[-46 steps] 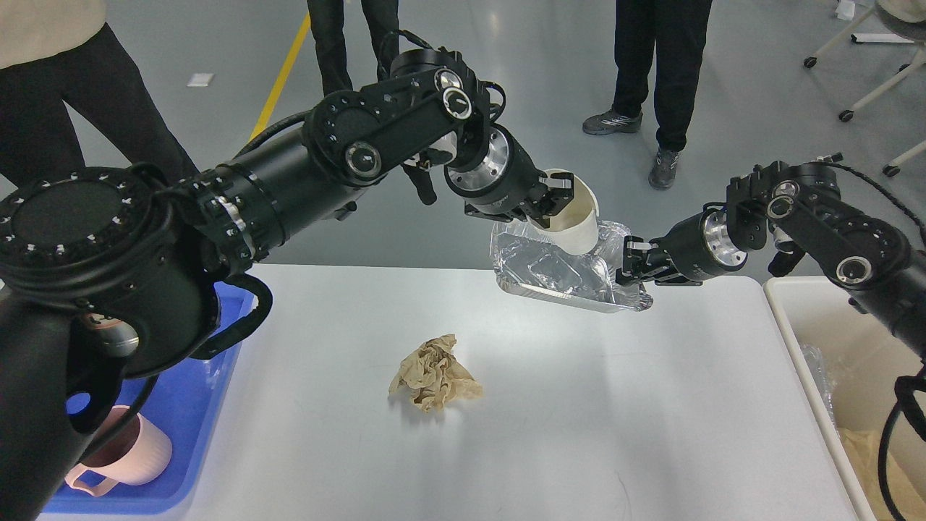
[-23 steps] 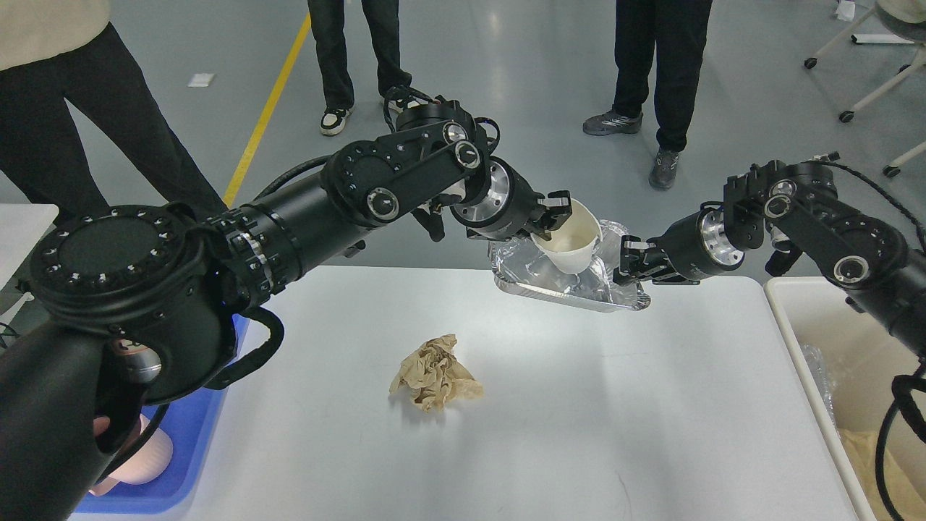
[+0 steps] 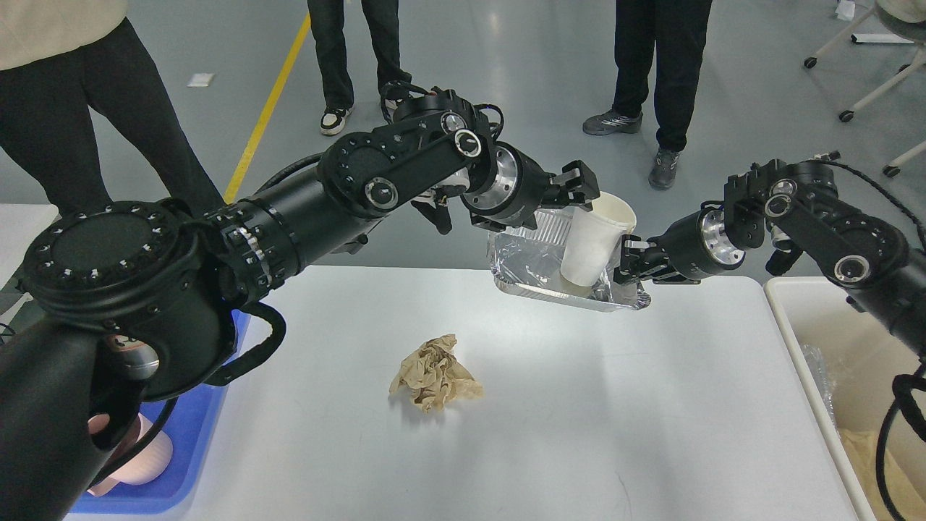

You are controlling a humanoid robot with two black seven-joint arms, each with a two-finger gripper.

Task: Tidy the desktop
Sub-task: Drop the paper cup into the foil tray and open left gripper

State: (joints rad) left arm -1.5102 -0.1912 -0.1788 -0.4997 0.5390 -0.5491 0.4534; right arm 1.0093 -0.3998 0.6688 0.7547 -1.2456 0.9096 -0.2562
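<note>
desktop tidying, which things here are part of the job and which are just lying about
Part of the job:
desktop
paper cup at left gripper
foil tray held by right gripper
crumpled brown paper
blue tray
cream bin

Lying about:
pink mug

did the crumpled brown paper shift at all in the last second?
No. The crumpled brown paper lies at the same spot on the desktop, the same way off its far edge, while both arms work above the foil tray.

You see a white cup (image 3: 592, 246), silver foil tray (image 3: 539, 271), tan crumpled paper (image 3: 434, 374), white desktop (image 3: 550, 420), blue tray (image 3: 184, 434), pink mug (image 3: 141, 463).
</note>
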